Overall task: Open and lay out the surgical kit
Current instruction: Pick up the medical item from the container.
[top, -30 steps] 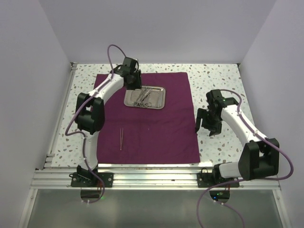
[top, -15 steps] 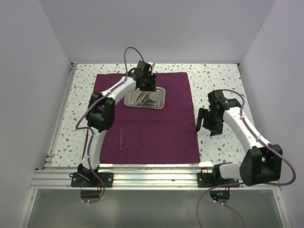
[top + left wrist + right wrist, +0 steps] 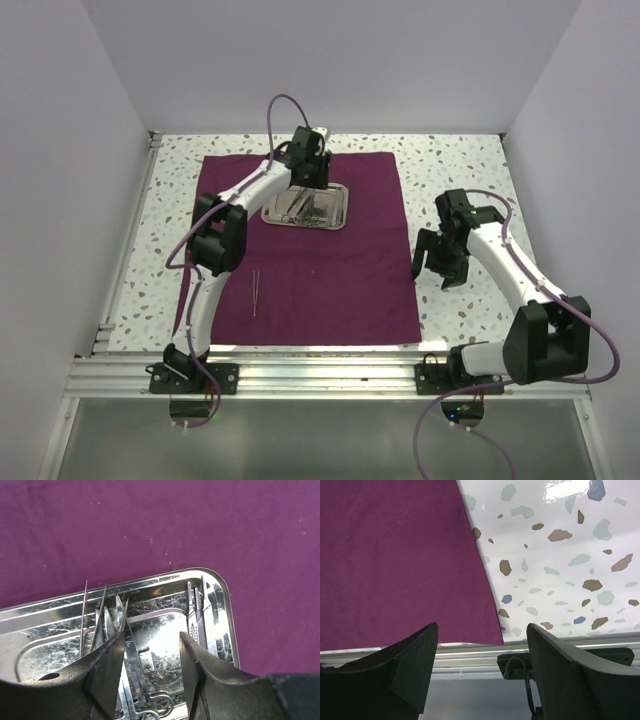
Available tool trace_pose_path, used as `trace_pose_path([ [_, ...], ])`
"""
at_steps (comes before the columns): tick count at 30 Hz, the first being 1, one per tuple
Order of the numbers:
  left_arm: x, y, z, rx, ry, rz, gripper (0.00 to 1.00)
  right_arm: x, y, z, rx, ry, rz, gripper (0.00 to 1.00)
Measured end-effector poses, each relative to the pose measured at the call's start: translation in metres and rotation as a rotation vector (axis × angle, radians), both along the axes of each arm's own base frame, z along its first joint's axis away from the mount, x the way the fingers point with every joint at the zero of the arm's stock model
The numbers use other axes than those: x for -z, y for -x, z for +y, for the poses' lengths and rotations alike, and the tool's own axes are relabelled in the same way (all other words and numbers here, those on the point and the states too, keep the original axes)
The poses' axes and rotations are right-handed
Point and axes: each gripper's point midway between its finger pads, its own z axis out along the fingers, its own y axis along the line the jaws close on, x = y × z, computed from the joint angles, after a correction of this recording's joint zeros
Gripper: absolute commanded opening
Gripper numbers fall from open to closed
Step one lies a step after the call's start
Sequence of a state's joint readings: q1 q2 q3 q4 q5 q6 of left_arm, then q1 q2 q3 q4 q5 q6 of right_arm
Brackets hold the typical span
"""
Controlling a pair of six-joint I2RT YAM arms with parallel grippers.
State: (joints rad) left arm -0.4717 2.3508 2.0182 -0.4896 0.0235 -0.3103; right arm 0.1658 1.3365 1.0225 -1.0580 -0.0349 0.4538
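Note:
The surgical kit's dark purple cloth (image 3: 330, 270) lies spread flat on the table. Its shiny steel tray (image 3: 340, 222) sits at the back centre and holds several slim instruments. One pair of tweezers (image 3: 255, 293) lies apart on the cloth at the front left. My left gripper (image 3: 308, 178) hangs over the tray's back edge, open. In the left wrist view the left gripper (image 3: 151, 655) is empty above the tray (image 3: 227, 625), with ring-handled scissors (image 3: 131, 655) under its left finger. My right gripper (image 3: 440, 270) is open beside the cloth's right edge.
Speckled table (image 3: 560, 555) shows to the right of the cloth (image 3: 395, 555). An aluminium rail (image 3: 470, 652) runs along the near edge, below the right gripper (image 3: 482, 645). White walls close in the left, right and back.
My left arm has swung right, from the tray's left end to over its back middle. The right arm has barely shifted.

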Motion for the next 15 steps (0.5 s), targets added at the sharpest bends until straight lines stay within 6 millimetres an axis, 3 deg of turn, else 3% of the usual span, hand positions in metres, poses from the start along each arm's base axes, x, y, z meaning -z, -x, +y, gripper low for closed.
trace_pose_path([
  [15,-0.015,-0.012,0.007,0.000,-0.036,-0.061,0.53,0.016,-0.006,0.002,0.014,0.007,0.056,0.75],
])
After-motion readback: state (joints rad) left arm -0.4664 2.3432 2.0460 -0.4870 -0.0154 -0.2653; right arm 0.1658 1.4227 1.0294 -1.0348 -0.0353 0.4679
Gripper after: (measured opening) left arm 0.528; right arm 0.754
